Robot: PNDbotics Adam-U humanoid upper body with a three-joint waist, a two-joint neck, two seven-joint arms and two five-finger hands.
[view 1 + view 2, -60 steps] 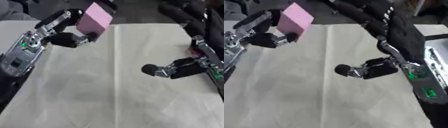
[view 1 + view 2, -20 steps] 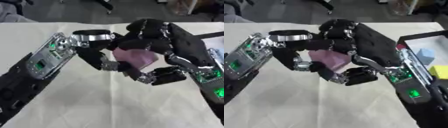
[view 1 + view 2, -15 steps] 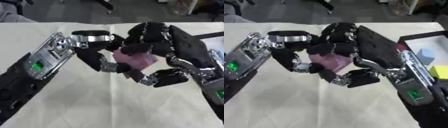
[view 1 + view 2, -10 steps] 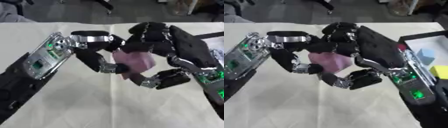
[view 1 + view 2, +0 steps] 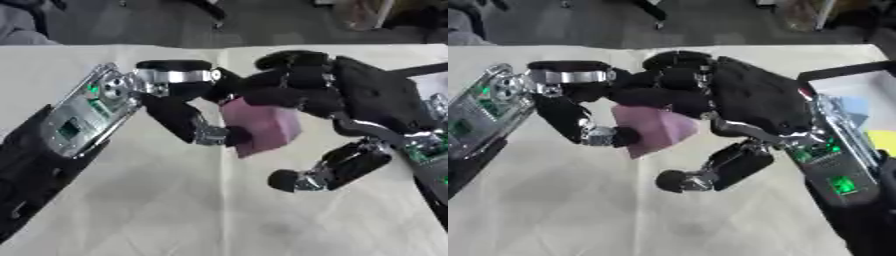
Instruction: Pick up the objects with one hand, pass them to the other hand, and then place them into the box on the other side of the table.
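Two robot arms are shown, mostly black with silver joints. The left hand (image 5: 188, 117) is joined to its forearm by a polished silver wrist ring, and the forearm carries a silver panel with small green lights. The right hand (image 5: 745, 105) is covered by a bulky matte-black shell; its black fingers (image 5: 677, 181) are linked by silver knuckles. A green-lit circuit panel is seen on the right forearm.

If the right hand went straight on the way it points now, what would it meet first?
The right hand reaches toward the robot's left, and its fingers already rest on the pink block. Just beyond it would probably meet the left hand, though depth is unclear.
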